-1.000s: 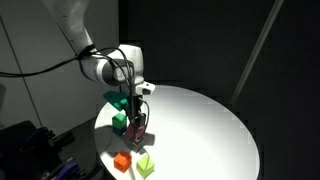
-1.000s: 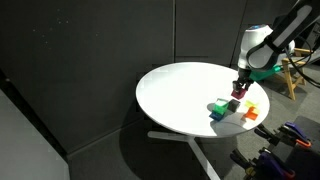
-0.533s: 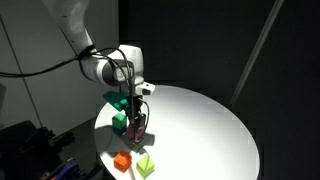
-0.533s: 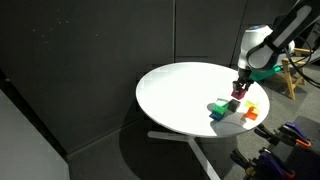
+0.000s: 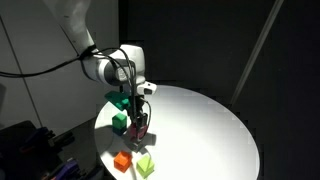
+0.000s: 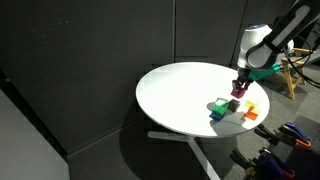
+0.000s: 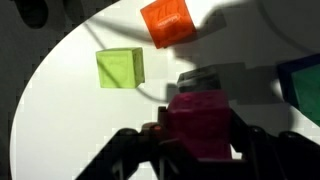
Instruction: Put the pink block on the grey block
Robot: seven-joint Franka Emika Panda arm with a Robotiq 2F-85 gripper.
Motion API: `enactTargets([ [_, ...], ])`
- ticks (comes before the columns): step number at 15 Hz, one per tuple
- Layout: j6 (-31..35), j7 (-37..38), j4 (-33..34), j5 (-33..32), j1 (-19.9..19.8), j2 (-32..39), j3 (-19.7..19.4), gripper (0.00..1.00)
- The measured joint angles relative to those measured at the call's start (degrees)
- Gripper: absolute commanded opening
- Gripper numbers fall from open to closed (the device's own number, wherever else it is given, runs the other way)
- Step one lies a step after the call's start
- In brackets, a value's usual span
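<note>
Fingers: dark fingers (image 7: 248, 145) are clamped on the two opposite sides of the pink block (image 7: 200, 122), seen from above in the wrist view.
Pink block: held squarely in the grip, low over the white round surface (image 5: 200, 120), close to its rim.
Grey block: the grey block (image 7: 205, 78) shows just past the pink block's far edge in the wrist view; whether the two touch cannot be told.
Green cube: a green cube (image 5: 120, 122) sits just beside the grip, nearer the rim in an exterior view.
Yellow-green cube: the yellow-green cube (image 7: 120, 68) lies apart from the grip, flat on the surface by the rim.
Orange cube: the orange cube (image 7: 167, 20) lies near the yellow-green one without touching it, also at the rim.
Arm: the white arm (image 5: 100, 68) bends down over that edge of the surface, wrist pointing straight down.
Setting: dark curtains behind; the rest of the surface is brightly lit.
</note>
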Motion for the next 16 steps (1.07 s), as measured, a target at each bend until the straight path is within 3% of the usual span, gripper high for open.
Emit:
enactTargets([
  [16,0.1,0.0,1.6,0.0,1.9,3.3,-0.7,0.33],
])
